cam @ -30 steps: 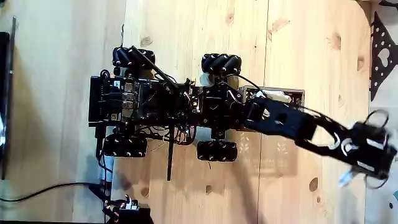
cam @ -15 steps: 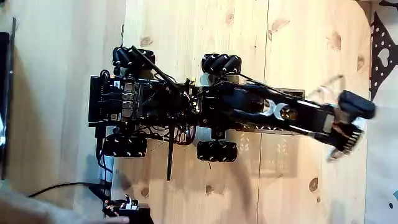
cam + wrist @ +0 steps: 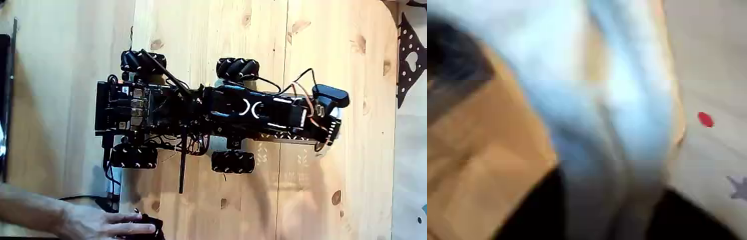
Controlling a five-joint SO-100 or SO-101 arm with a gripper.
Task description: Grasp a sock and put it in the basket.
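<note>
In the fixed view my arm stretches straight out to the right from the wheeled base, over the basket (image 3: 293, 137), whose dark rim shows beneath the arm. My gripper (image 3: 331, 128) hangs at the basket's right end, and a bit of white sock (image 3: 335, 127) shows at its tip. A blurred white-bluish sock (image 3: 617, 110) hangs right in front of the lens in the wrist view, apparently clamped in the shut jaws. The fingers themselves are too blurred to make out.
The black mobile base (image 3: 147, 107) with its wheels (image 3: 237, 68) sits mid-table on pale wood. A person's hand (image 3: 100, 223) rests on a black device at the bottom left. A pale cloth with dark shapes lies at the right edge.
The arm has swung from the lower right up and back towards the base, and now lies straight along the basket. A person's hand has come in at the bottom left.
</note>
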